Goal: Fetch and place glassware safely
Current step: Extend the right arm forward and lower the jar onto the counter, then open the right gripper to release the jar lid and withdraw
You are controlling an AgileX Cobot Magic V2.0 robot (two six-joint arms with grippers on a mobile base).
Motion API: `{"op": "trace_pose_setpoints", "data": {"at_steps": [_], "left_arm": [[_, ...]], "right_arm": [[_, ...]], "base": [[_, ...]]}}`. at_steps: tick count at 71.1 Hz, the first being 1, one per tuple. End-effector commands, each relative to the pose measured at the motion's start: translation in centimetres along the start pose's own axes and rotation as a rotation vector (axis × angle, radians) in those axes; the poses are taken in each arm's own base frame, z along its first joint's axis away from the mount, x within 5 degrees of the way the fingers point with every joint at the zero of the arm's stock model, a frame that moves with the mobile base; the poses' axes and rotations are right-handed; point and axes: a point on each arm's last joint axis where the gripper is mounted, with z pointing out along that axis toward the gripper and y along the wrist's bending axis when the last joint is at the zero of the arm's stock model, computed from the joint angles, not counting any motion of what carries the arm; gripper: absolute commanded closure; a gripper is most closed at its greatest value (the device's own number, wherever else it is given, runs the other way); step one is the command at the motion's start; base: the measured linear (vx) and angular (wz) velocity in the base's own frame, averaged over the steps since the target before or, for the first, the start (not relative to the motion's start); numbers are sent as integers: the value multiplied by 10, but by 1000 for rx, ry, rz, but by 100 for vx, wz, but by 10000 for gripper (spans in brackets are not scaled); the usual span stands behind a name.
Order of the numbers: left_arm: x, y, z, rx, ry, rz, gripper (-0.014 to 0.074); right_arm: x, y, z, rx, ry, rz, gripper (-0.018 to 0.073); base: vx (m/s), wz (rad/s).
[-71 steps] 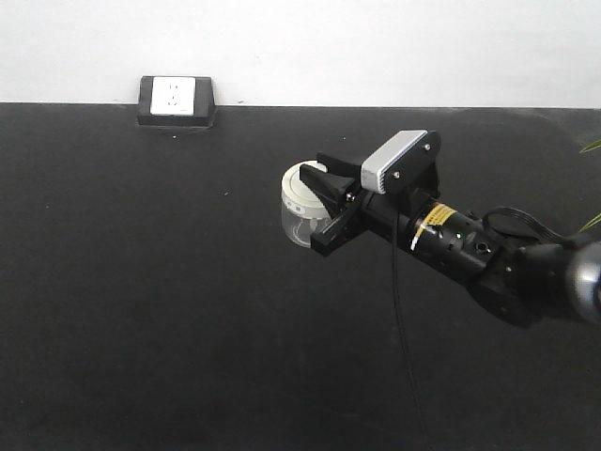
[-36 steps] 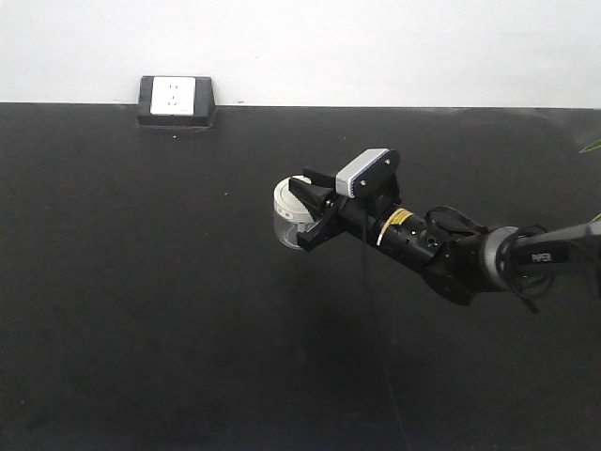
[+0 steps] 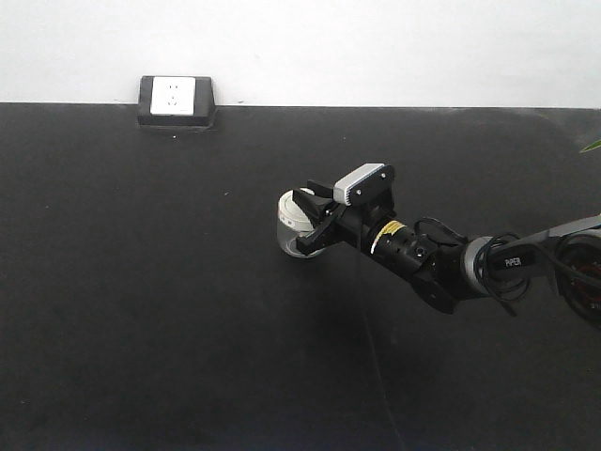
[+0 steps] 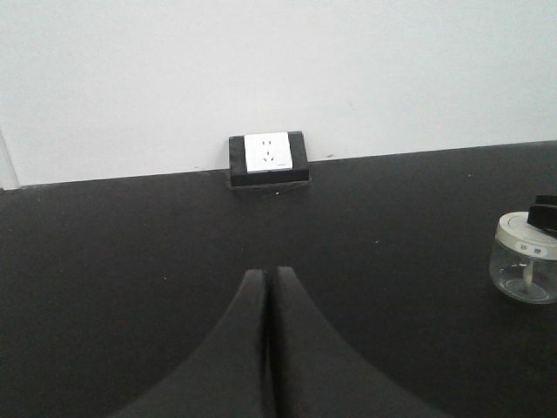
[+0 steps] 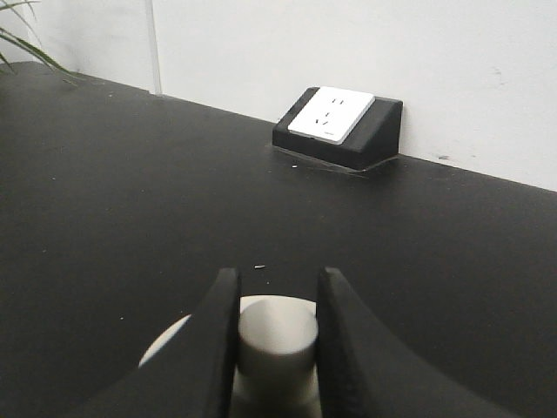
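Black desk (image 3: 141, 310) fills nearly the whole front view, with a white wall (image 3: 376, 47) behind its far edge. Compared with a second ago, the right arm (image 3: 441, 263) has dropped lower and stretches out flatter over the desk, and the jar (image 3: 296, 225) it carries has come down from its raised position to sit at or just above the surface; contact cannot be told for sure. The arm reaches in from the right side, its wrist camera (image 3: 362, 183) on top, pointing toward the left and the far edge. The right hand (image 3: 315, 221) is clenched on the jar: in the right wrist view its two dark fingers (image 5: 218, 340) press on either side of the lid's knob (image 5: 277, 335). The left hand (image 4: 265, 348) hangs above bare desk with its fingers pressed together, grasping nothing, well apart from the jar. A power socket (image 3: 176, 100) in a black housing rests against the wall at the desk's far edge.
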Motion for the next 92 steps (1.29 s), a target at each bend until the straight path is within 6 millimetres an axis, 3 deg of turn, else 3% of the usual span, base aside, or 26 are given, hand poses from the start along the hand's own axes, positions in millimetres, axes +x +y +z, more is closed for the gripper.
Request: {"op": "trace_pose_setpoints", "data": {"at_steps": [1,14,23,31,50,58,70,92], "left_arm": [[-14,1,-1,-6,-87,-8,603],[-14,1,-1,-6,-87,-8,603],[-14,1,-1,-6,-87,-8,603],[-14,1,-1,-6,-87,-8,603],[-14,1,-1,-6,-87,-8,603],[-14,1,-1,-6,-87,-8,603],[-14,1,-1,-6,-87,-8,603],[-14,1,-1,-6,-87,-8,603]], "right_arm": [[-39,-4,1,6,-153,-35,560],[-35,-5,2,18,-113,-34,548],[-35,-6,2,19,-105,-34,492],[-35,-6,2,19,-104,-35,382],[-35,-5,2,16,-105,-36,-24],[-35,-5,2,12,-104,-38,-126],[-44,-3,1,-3,-104,-62,-144],[-77,-1,-11,31,-28,-63,-53]], "base": [[0,0],[0,0],[0,0],[0,0],[0,0],[0,0],[0,0],[0,0]]}}
